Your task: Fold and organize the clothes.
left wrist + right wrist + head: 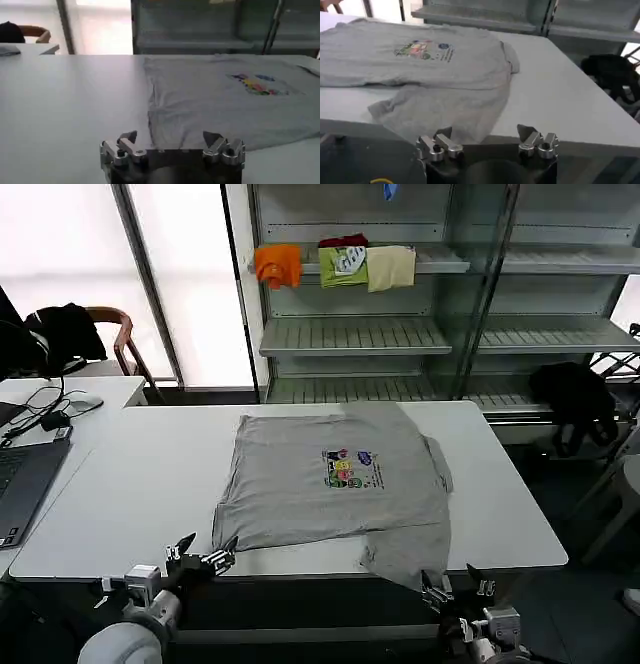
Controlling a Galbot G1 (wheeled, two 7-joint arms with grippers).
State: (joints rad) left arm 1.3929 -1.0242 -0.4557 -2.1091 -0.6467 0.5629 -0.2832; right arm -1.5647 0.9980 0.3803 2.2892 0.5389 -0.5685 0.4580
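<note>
A light grey short-sleeved shirt (335,484) lies spread on the white table (140,484), chest print (350,469) facing up. One corner of it (405,554) droops over the front edge on the right. My left gripper (205,556) hovers open at the front edge, just off the shirt's near left corner (165,135). In the left wrist view the gripper (170,137) holds nothing. My right gripper (455,584) is open below the front edge, close to the drooping corner (445,115). In the right wrist view that gripper (485,132) is empty and the shirt (420,60) lies beyond it.
A laptop (20,474) sits on the desk to the left. Metal shelves (355,334) behind the table carry orange (278,264), green (343,266) and cream (392,266) garments. A black garment (575,399) hangs at the right, past the table's end.
</note>
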